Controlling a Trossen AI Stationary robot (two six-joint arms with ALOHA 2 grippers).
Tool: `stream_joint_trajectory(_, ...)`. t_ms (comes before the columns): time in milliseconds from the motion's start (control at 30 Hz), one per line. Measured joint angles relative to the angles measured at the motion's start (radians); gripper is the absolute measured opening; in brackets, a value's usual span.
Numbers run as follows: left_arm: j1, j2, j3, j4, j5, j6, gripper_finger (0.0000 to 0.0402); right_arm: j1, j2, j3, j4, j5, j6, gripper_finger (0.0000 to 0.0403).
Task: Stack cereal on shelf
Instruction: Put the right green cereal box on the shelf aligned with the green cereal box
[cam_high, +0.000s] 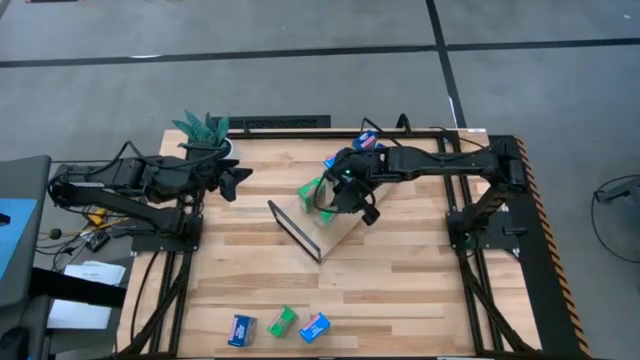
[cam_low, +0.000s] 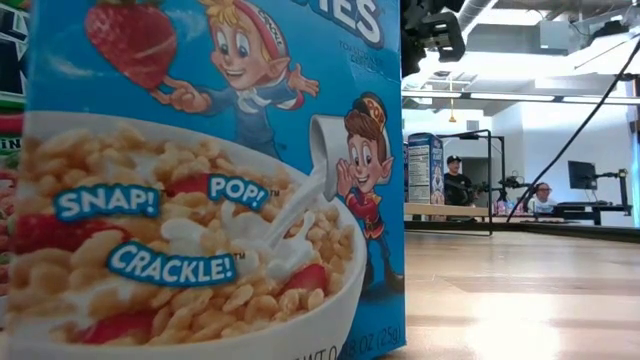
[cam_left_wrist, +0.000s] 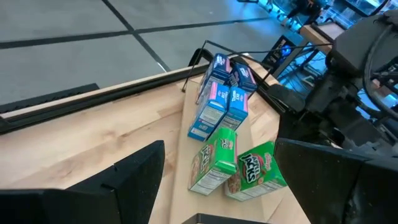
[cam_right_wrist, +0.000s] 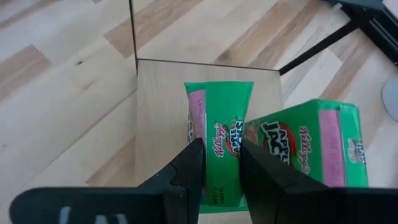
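Observation:
The shelf (cam_high: 335, 232), a light-wood board with black wire ends, lies mid-table. Two green cereal boxes (cam_left_wrist: 214, 158) (cam_left_wrist: 256, 171) and some blue ones (cam_left_wrist: 217, 99) are on it, the blue ones toward its far right end. My right gripper (cam_right_wrist: 222, 163) hangs over the board, shut on the right green box (cam_right_wrist: 219, 124); the second green box (cam_right_wrist: 305, 146) sits beside it. Three more boxes, blue (cam_high: 243, 329), green (cam_high: 283, 321) and blue (cam_high: 314, 327), lie on the tabletop at the near edge. My left gripper (cam_high: 238, 181) waits open left of the shelf, touching nothing. My right gripper holds the green cereal box by its nearer end (cam_right_wrist: 222, 149), one finger (cam_right_wrist: 189, 168) on each long side. The fingers come from above, slanting down along the box. The box's far end rests on the shelf board (cam_right_wrist: 161, 112); the fingers hide the contact places.
A large blue cereal box (cam_low: 200, 170) stands right before the low camera and hides most of the table. A green plant (cam_high: 205, 130) is at the far left corner. People sit in the room behind (cam_low: 455, 180). Bare tabletop lies between the shelf and the near boxes.

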Motion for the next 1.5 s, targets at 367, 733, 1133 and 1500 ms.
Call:
stream_joint_trajectory(367, 0.000, 0.000, 0.000, -0.001, -0.020, 0.000, 0.0293, -0.005, 0.023, 0.000, 0.000, -0.032, -0.026, 0.0118)
stream_joint_trajectory(733, 0.000, 0.000, 0.000, -0.009, -0.020, 0.000, 0.0293, -0.019, 0.022, 0.000, 0.002, -0.044, -0.032, 0.0119)
stream_joint_trajectory(1133, 0.000, 0.000, 0.000, -0.019, -0.020, 0.001, 0.0293, -0.019, 0.022, 0.000, 0.005, -0.051, -0.017, 0.0188)
stream_joint_trajectory(1500, 0.000, 0.000, 0.000, -0.020, -0.020, 0.001, 0.0293, -0.017, 0.018, 0.000, 0.054, 0.006, -0.008, 0.0210)
